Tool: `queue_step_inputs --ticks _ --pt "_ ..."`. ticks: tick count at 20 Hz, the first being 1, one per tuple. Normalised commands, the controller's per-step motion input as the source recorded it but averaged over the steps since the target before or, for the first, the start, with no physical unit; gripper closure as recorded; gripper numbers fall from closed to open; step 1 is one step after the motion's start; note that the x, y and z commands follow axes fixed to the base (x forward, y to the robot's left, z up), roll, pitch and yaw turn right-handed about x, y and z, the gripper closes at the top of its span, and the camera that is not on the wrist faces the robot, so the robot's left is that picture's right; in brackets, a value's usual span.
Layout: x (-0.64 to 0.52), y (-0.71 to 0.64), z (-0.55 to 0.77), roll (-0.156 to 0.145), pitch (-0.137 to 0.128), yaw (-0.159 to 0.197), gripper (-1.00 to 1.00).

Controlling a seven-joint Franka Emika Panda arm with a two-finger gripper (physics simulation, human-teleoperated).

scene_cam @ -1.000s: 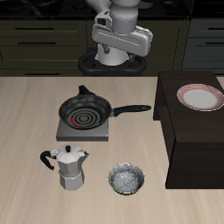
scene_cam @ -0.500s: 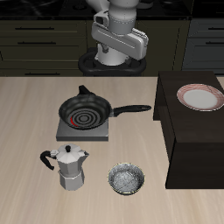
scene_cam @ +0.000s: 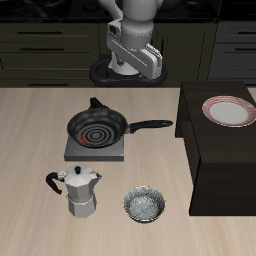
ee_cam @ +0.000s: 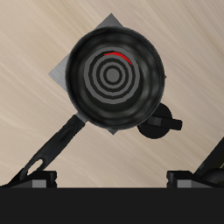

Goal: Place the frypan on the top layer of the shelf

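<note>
Over the last second the wrist housing above the back of the surface [scene_cam: 30,130] has rotated: a second ago it sat nearly level, half a second ago it was tipped, and now it slants clearly down toward the shelf [scene_cam: 222,160] side. Nothing on the surface has moved, so this reads as the arm turning its end effector [scene_cam: 136,66] to line up with the pan, probably with its long handle, before any descent. The task is at its very beginning; no grasp has been made.

The frypan [scene_cam: 97,127] sits on the grey hotplate [scene_cam: 74,153], the red and pale spiral showing through its round bottom, with its straight black handle [scene_cam: 150,125] reaching out toward the shelf. The shelf stands at the side of the surface, well apart from the pan body, the handle's tip just short of it. A pink-rimmed plate [scene_cam: 230,110] already occupies part of the shelf's flat top, which will limit where the pan can be set. A moka pot [scene_cam: 79,190] and a small speckled metal bowl [scene_cam: 146,205] stand nearer the front edge.

The arm is raised and held back near its base, well above and behind the frypan [ee_cam: 115,77]. The wrist view looks straight down on the pan, the handle [ee_cam: 54,149] running off diagonally, and both fingertips [ee_cam: 37,178] show at the frame's edge set wide apart with nothing between them: the end effector is apart and empty.
</note>
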Motion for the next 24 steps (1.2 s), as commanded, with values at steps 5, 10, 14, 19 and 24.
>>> queue_step_inputs --ticks 5,10,14,19,24 --pt "-0.1 0.22 -0.05 0.058 0.006 -0.119 -1.0" --pt "-0.1 0.29 0.11 0.06 -0.044 -0.16 -1.0" --pt "0.05 0.08 0.08 0.047 -0.037 -0.143 -1.0" --pt "0.12 0.09 -0.01 0.0 -0.025 -0.102 -1.0" --pt "0.1 0.04 -0.07 -0.006 0.013 -0.095 -1.0"
